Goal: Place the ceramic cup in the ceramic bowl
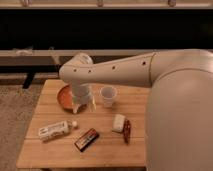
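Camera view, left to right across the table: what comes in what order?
Far row: ceramic bowl, hand at the bowl's right edge, ceramic cup. Near row: white bottle, dark snack bar, white packet, brown packet.

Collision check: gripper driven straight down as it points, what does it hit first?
The gripper, between ceramic bowl and ceramic cup, likely meets the table first; depth unclear, maybe the bowl's rim.

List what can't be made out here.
Camera view:
- ceramic bowl: right side hidden behind the end effector, which hangs between it and the ceramic cup.
- table: right edge covered by the robot arm.
- bottle: label too small to read.
- dark packet by the bottle: too blurred to identify.
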Action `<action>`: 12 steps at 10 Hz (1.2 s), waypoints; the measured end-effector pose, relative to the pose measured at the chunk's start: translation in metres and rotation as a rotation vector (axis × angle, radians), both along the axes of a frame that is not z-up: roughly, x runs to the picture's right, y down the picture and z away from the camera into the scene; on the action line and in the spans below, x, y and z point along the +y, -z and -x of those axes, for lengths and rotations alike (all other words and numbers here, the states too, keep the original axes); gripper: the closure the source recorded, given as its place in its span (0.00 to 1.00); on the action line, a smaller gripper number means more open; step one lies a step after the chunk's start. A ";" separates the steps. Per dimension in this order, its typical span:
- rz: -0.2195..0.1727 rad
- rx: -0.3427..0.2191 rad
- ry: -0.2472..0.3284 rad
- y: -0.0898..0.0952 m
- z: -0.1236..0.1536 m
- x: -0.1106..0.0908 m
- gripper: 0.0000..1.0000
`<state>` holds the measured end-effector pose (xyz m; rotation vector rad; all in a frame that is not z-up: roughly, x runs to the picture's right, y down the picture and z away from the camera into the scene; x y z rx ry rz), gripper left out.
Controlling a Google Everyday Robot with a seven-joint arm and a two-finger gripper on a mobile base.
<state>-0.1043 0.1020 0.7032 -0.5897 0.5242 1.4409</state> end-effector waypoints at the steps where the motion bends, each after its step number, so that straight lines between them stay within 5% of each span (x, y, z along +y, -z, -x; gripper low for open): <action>1: 0.001 0.001 -0.001 0.000 -0.001 0.000 0.35; 8: -0.069 -0.132 0.077 -0.052 -0.028 -0.034 0.35; 12: -0.090 -0.129 0.104 -0.100 -0.051 -0.059 0.35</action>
